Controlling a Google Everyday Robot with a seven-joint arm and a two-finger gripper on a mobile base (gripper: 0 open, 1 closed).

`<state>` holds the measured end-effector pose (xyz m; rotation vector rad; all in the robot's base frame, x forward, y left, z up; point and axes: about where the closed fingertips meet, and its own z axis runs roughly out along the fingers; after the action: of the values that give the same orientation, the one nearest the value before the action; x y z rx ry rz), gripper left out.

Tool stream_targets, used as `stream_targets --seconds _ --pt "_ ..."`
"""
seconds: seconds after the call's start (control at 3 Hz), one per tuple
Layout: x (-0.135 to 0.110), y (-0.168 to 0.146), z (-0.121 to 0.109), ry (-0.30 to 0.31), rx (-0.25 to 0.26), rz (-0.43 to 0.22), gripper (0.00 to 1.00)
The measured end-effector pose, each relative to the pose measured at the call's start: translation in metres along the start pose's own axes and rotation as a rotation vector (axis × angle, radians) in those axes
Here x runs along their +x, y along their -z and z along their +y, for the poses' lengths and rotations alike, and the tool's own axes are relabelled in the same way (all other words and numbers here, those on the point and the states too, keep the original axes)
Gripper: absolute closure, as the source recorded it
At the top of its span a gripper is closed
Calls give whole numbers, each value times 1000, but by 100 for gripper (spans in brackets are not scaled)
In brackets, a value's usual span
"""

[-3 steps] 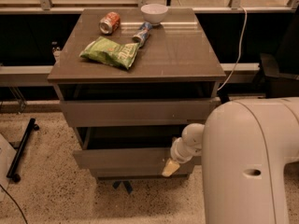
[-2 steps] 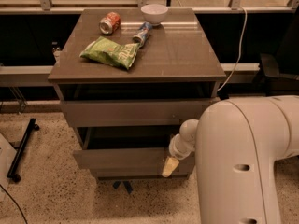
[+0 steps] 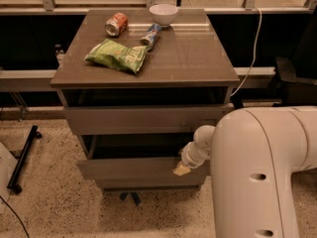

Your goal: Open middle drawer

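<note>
The middle drawer (image 3: 133,167) is the second grey-brown front of the cabinet. It stands pulled out a little, with a dark gap above its panel. My gripper (image 3: 181,169) sits at the right end of that panel's top edge, its yellowish tip against the front. The white arm (image 3: 257,172) fills the lower right and hides the cabinet's right side. The taller top drawer front (image 3: 141,119) is above, and the lowest front (image 3: 148,184) shows as a thin strip below.
On the cabinet top (image 3: 188,58) lie a green chip bag (image 3: 116,56), a red can (image 3: 117,24), a blue can (image 3: 150,35) and a white bowl (image 3: 163,13). A white cable (image 3: 253,48) hangs at the right. A black stand leg (image 3: 22,157) lies on the floor at the left.
The arm's bulk shifted slightly left and back, and the gripper tip rose a little along the drawer's right end. The drawer front stays about where it was.
</note>
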<state>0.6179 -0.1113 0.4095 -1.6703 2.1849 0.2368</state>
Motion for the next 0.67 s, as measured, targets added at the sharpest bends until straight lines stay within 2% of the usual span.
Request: stream_targets --seconds 0.33,0.67 --pt "3 6 6 -8 5 6 72" --pt "9 15 25 -32 4 4 76"
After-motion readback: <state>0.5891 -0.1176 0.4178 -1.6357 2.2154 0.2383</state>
